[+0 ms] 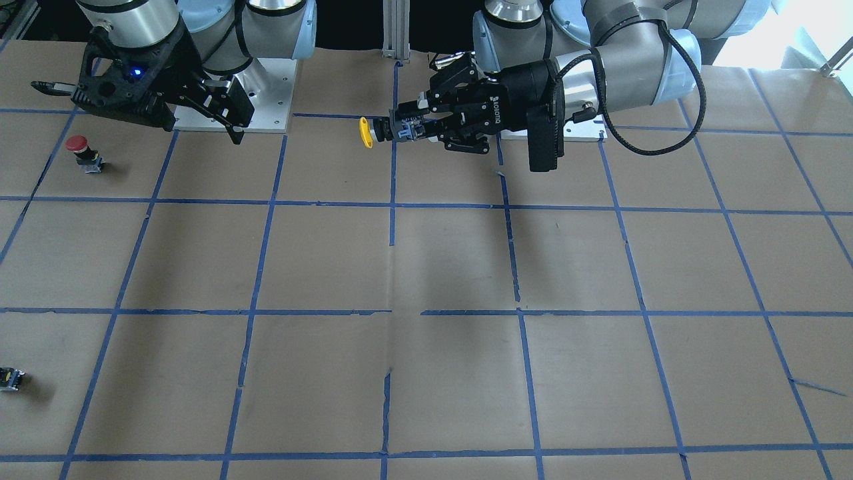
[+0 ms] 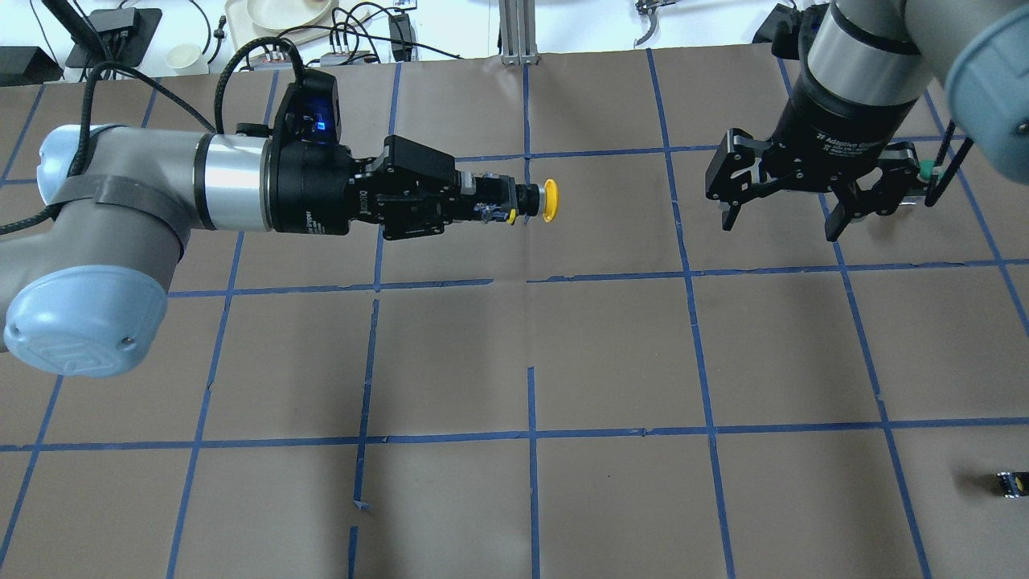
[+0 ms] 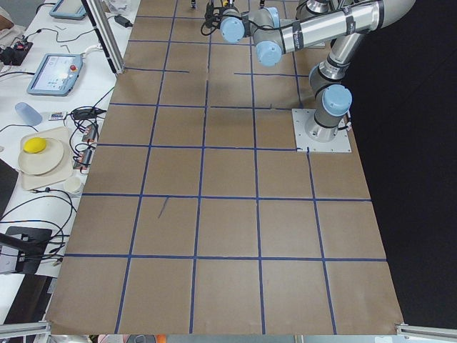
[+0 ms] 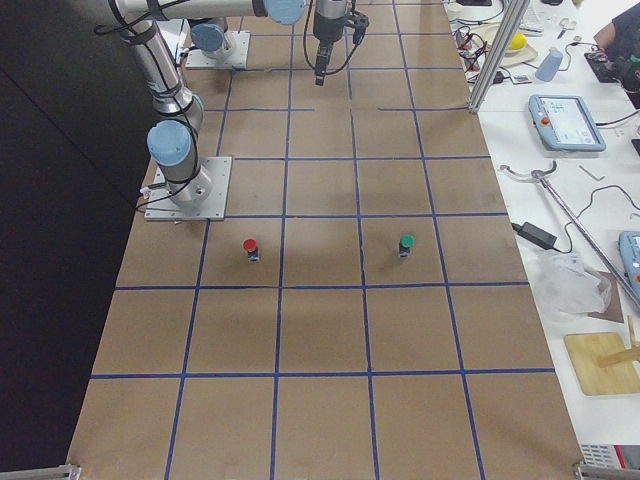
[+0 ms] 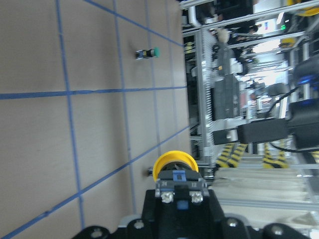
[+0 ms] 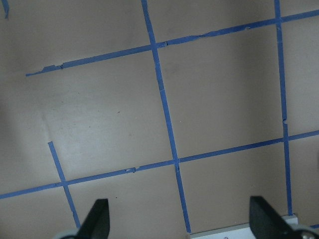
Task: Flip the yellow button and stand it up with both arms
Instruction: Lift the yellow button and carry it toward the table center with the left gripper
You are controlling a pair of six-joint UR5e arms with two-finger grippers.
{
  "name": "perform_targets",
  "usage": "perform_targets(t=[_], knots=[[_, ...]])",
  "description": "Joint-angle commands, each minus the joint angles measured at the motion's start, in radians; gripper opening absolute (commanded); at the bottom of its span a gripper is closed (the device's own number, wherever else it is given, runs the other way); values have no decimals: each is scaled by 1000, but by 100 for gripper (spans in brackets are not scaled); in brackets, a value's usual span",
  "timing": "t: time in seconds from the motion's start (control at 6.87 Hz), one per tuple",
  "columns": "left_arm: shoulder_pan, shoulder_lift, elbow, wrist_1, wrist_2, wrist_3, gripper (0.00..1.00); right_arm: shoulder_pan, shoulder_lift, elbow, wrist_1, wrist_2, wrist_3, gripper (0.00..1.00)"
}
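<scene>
My left gripper is shut on the grey contact block of the yellow button and holds it level above the table, cap pointing toward my right arm. In the front-facing view the yellow button sticks out beyond the left gripper. In the left wrist view the yellow cap shows just past the left gripper. My right gripper is open and empty, pointing down, well apart from the button. Its fingertips frame bare table in the right wrist view.
A red-capped button stands near the right arm's base plate. A green-capped button stands a square away from it. Blue tape lines grid the brown table.
</scene>
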Motion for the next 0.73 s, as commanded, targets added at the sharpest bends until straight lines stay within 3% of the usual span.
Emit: perform_targets(t=[0.0, 0.58], knots=[[-4, -5, -22, 3, -154, -37, 18, 0, 0, 0, 0, 0, 0, 100], [-13, -6, -35, 9, -207, -42, 18, 0, 0, 0, 2, -2, -1, 100]])
